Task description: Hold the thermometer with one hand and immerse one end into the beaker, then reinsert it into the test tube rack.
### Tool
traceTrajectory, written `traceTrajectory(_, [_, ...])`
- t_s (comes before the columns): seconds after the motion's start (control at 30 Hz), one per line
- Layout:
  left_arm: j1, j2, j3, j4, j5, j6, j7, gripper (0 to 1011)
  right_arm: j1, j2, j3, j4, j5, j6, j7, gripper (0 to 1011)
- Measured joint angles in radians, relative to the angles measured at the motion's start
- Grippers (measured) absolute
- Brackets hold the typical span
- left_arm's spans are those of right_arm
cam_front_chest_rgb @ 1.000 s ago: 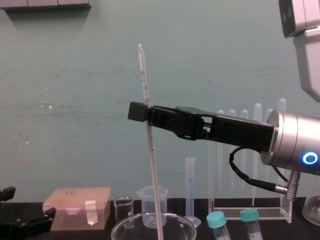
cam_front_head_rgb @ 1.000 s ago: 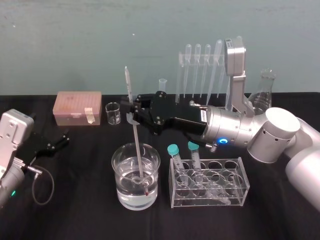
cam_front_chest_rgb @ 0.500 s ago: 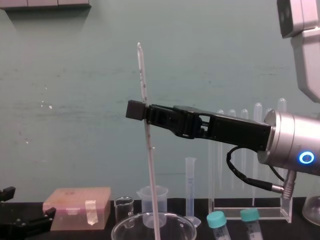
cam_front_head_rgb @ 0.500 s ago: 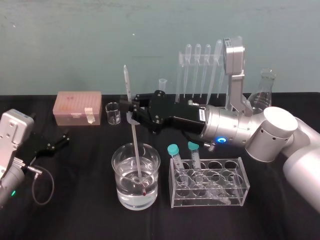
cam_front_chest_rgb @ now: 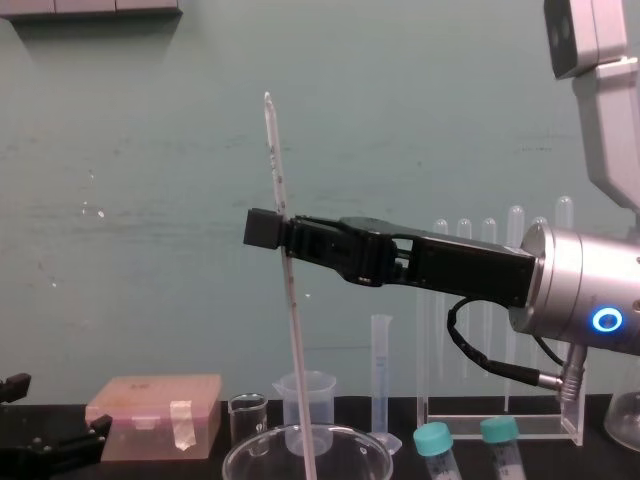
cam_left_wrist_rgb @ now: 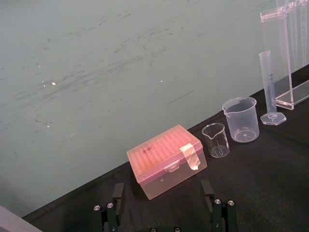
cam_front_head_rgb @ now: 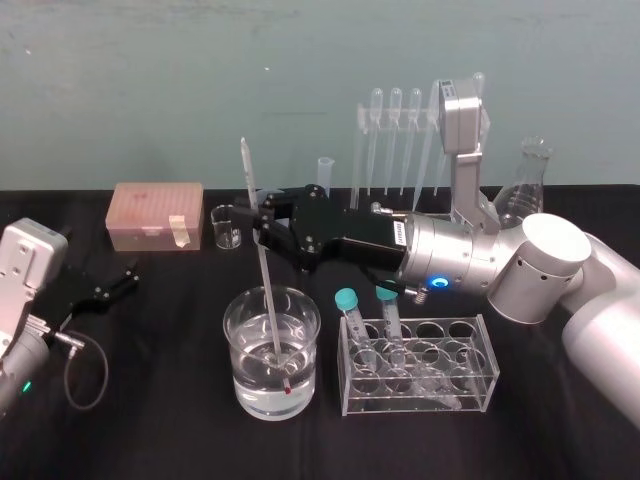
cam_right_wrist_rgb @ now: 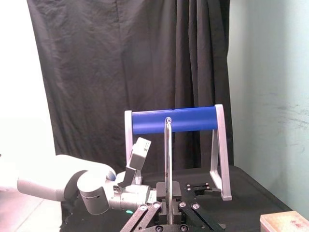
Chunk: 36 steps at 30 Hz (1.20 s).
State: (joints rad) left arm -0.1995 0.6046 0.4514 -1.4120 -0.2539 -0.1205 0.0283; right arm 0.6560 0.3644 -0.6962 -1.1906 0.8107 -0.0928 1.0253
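Observation:
The thermometer [cam_front_head_rgb: 262,270] is a thin whitish rod leaning with its top to the left. Its red-tipped lower end sits in the water of the wide glass beaker [cam_front_head_rgb: 240,385]. My right gripper [cam_front_head_rgb: 257,222], black on a silver wrist with a blue ring light, is shut on the rod's upper part above the beaker. In the chest view the right gripper [cam_front_chest_rgb: 281,230] clamps the thermometer [cam_front_chest_rgb: 293,340] over the beaker rim [cam_front_chest_rgb: 240,458]. The tall clear test tube rack [cam_front_head_rgb: 400,108] stands behind, holding pipettes. My left gripper [cam_front_head_rgb: 112,283] rests open at the far left.
A pink tip box [cam_front_head_rgb: 158,213], a tiny glass beaker [cam_front_head_rgb: 226,226] and a graduated cylinder [cam_front_head_rgb: 324,172] stand along the back. A low clear rack [cam_front_head_rgb: 470,385] with two teal-capped tubes sits right of the beaker. A glass flask [cam_front_head_rgb: 528,185] is at the back right.
My right gripper has shifted a little to the left. The thermometer's top has leaned further left, and its lower end stays in the beaker's water.

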Motion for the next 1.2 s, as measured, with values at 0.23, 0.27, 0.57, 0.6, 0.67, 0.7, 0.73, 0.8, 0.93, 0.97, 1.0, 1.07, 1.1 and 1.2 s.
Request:
traceTrajectory(0.23, [0.0,0.0,0.0,0.0,0.0,0.0,0.0,1008,0.001,0.0,-0.001,0.001,-0.003,-0.003,0.001,56])
traceTrajectory(0.27, [0.0,0.0,0.0,0.0,0.0,0.0,0.0,1007,0.002,0.0,-0.001,0.002,-0.004,-0.004,0.002,56])
traceTrajectory(0.57, [0.0,0.0,0.0,0.0,0.0,0.0,0.0,1008,0.005,-0.001,-0.002,0.005,-0.009,-0.005,0.006,56])
traceTrajectory(0.6, [0.0,0.0,0.0,0.0,0.0,0.0,0.0,1008,0.005,-0.001,-0.002,0.005,-0.009,-0.005,0.006,56])
traceTrajectory(0.67, [0.0,0.0,0.0,0.0,0.0,0.0,0.0,1008,0.005,0.0,-0.002,0.004,-0.009,-0.005,0.007,56])
traceTrajectory(0.7, [0.0,0.0,0.0,0.0,0.0,0.0,0.0,1008,0.005,0.0,-0.002,0.004,-0.009,-0.005,0.007,56])
traceTrajectory(0.73, [0.0,0.0,0.0,0.0,0.0,0.0,0.0,1008,0.005,0.0,-0.003,0.004,-0.009,-0.005,0.008,56])
traceTrajectory(0.8, [0.0,0.0,0.0,0.0,0.0,0.0,0.0,1008,0.005,0.0,-0.003,0.003,-0.009,-0.004,0.008,56])
traceTrajectory(0.93, [0.0,0.0,0.0,0.0,0.0,0.0,0.0,1008,0.003,0.001,-0.003,-0.001,-0.009,-0.003,0.008,56])
traceTrajectory(0.97, [0.0,0.0,0.0,0.0,0.0,0.0,0.0,1008,0.003,0.001,-0.003,-0.001,-0.009,-0.003,0.008,56])
traceTrajectory(1.0, [0.0,0.0,0.0,0.0,0.0,0.0,0.0,1008,0.002,0.001,-0.003,-0.002,-0.009,-0.003,0.008,56])
traceTrajectory(1.07, [0.0,0.0,0.0,0.0,0.0,0.0,0.0,1008,0.002,0.002,-0.003,-0.006,-0.009,-0.001,0.008,56])
traceTrajectory(1.1, [0.0,0.0,0.0,0.0,0.0,0.0,0.0,1008,0.001,0.003,-0.004,-0.007,-0.009,0.0,0.007,56])
traceTrajectory(1.2, [0.0,0.0,0.0,0.0,0.0,0.0,0.0,1008,0.001,0.003,-0.004,-0.008,-0.009,0.0,0.007,56])
